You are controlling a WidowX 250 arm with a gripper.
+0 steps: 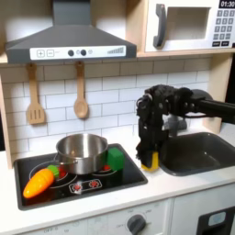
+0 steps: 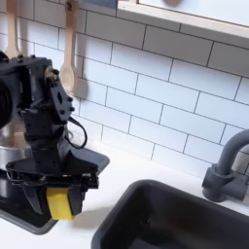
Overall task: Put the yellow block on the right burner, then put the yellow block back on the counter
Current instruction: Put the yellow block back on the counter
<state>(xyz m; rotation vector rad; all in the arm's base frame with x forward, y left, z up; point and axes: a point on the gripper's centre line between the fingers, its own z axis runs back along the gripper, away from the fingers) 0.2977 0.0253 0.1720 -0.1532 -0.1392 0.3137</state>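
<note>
first exterior view: gripper (image 1: 150, 162) pinching the yellow block (image 1: 151, 165) at the hob's right edge, over the counter (image 1: 174, 184) | second exterior view: block (image 2: 60, 203) clamped, off-hob | judged: return leg, release left

The arm (image 1: 174, 99) is matte black all over, built of chunky, boxy segments joined by rounded motor housings. Thin black cables loop along its side near the wrist. The gripper (image 2: 60, 187) ends in a wide black bar with flat black fingers (image 2: 33, 197).
</note>
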